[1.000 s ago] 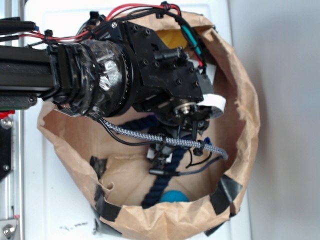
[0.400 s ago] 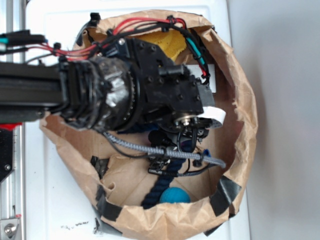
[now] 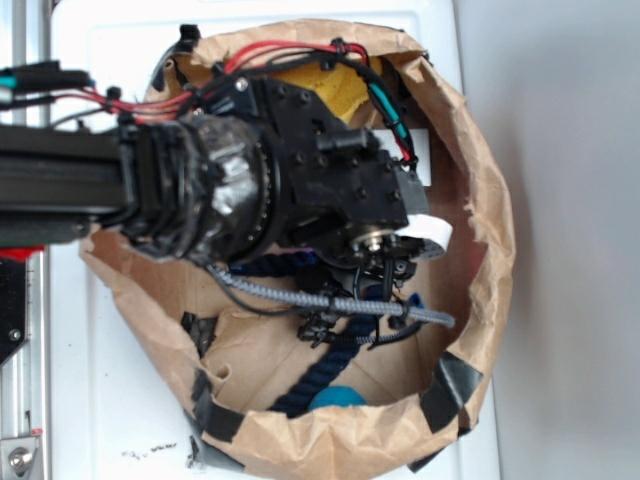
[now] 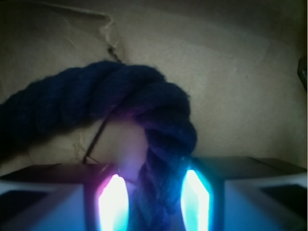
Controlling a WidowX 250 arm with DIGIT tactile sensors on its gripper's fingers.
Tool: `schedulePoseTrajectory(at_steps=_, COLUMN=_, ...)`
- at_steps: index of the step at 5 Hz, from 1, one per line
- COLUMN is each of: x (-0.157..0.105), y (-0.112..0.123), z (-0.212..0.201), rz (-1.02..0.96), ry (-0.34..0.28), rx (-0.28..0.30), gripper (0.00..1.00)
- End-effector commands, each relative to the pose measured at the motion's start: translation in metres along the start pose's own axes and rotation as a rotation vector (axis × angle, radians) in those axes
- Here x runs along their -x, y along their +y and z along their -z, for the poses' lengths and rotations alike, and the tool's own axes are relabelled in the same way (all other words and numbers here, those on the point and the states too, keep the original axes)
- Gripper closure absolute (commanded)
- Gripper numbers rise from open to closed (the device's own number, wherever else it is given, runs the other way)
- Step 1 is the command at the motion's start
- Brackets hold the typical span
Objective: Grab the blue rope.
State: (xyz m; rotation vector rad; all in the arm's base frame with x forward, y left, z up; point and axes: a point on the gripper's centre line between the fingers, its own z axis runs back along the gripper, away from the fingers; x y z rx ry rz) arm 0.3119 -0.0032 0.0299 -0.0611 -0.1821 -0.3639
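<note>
white table (image 3: 90,420) carries a crumpled brown paper bag (image 3: 480,180) with black tape patches on its rim, lying open toward the exterior camera. black robot arm (image 3: 200,185), wrapped in dark tape and trailing red wires and a thin grey braided cable (image 3: 330,302), reaches into the bag. thick dark navy twisted rope (image 4: 144,103) lies on the bag's floor in a hooked bend, one stretch running between the end effector (image 4: 154,199) fingers, which sit narrowly apart and press close on both sides. small bright blue ball (image 3: 338,398) lies beside the rope near the rim. no writing is legible.
</note>
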Motion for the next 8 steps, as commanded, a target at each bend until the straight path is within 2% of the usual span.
schedulePoseTrajectory(at_steps=1, x=-0.008, y=0.008, z=-0.018, rz=-0.016, ry=-0.039, rx=-0.041, gripper=1.00)
schedulePoseTrajectory(at_steps=3, x=-0.001, y=0.034, z=-0.066, rz=-0.161, ry=-0.100, rx=-0.073, gripper=1.00)
schedulePoseTrajectory(at_steps=4, x=0.007, y=0.041, z=-0.101, rz=-0.200, ry=-0.082, rx=-0.063, gripper=1.00)
schedulePoseTrajectory(at_steps=5, x=0.008, y=0.032, z=-0.136, rz=-0.234, ry=-0.106, rx=-0.076, gripper=1.00)
schedulePoseTrajectory(at_steps=6, x=0.004, y=0.022, z=-0.164, rz=-0.276, ry=-0.099, rx=-0.103, gripper=1.00)
schedulePoseTrajectory(at_steps=7, x=0.002, y=0.011, z=-0.171, rz=-0.311, ry=-0.107, rx=-0.151, gripper=1.00)
schedulePoseTrajectory(at_steps=8, x=0.001, y=0.002, z=-0.163, rz=-0.288, ry=-0.072, rx=-0.237, gripper=1.00)
